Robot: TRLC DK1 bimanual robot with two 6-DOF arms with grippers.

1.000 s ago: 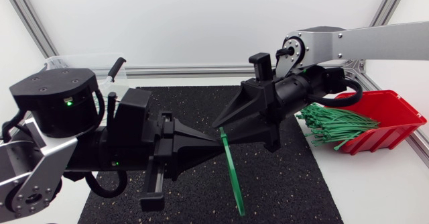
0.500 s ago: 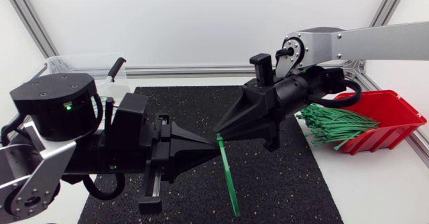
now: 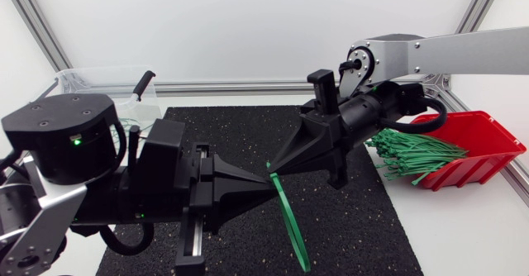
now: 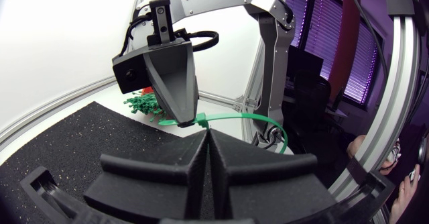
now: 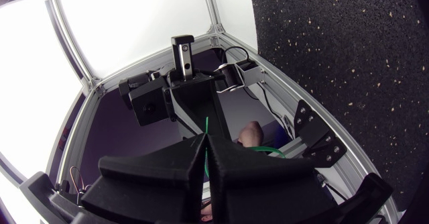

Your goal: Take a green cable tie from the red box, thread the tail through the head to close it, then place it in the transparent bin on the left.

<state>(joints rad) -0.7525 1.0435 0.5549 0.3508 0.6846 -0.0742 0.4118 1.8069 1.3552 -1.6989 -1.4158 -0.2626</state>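
Left fingers (image 4: 161, 174) are pressed together, with only a thin seam between them. Their tips sit at the green strap, and whether they nip it cannot be made out. Right fingers (image 5: 151, 174) are clamped on one green cable tie (image 3: 288, 222): a thin green edge shows in the slit between them. The two pairs meet tip to tip above the middle of the surface (image 3: 463, 226), over the one black mat (image 3: 355, 218) – left arm from the left edge, right arm from the right edge.

From that meeting point the cable tie hangs in a narrow loop toward the near edge of the mat, its loose end back up at the fingertips.

One red box (image 3: 488, 140) stands at the right edge of the surface. A bundle of green ties (image 3: 413, 154) – too many to count – spills over its rim toward the mat. One transparent bin (image 3: 91, 79) sits at the far left corner, well apart from the held tie.
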